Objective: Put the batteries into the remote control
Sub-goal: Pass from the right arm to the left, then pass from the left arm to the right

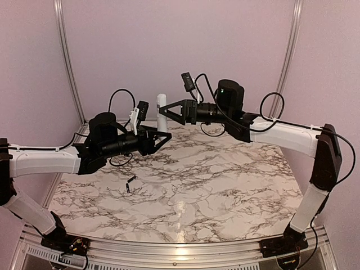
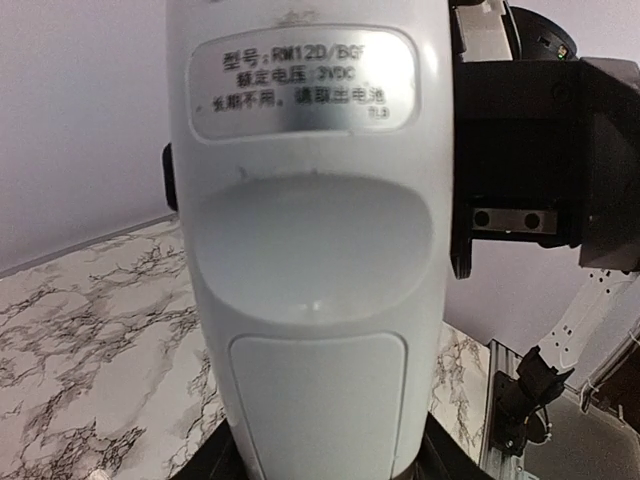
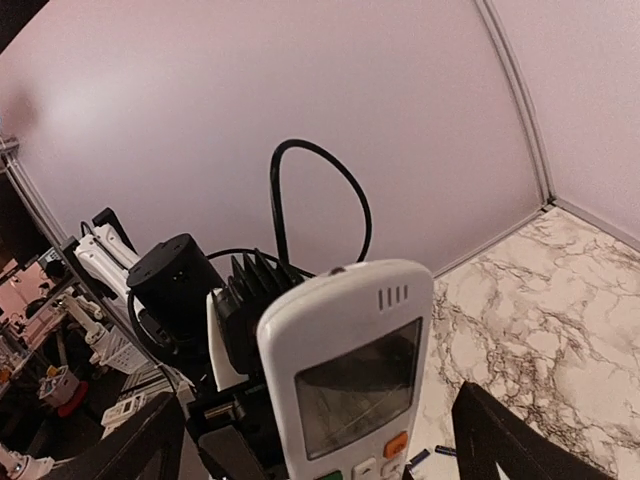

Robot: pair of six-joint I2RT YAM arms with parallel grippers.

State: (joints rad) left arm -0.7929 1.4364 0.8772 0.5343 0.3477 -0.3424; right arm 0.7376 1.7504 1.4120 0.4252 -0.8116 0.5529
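White remote control upright in mid-air, lower end clamped in left gripper. The right gripper is wide open either side of the screen end, not touching. Its battery cover is closed. Two batteries lie on the tabletop. Remote looks light, rigid and slick: grip the long edges, keep the cover free.

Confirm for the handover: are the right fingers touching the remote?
Apart. The right wrist view shows the remote standing between the spread right fingers, with marble table visible in the gap.
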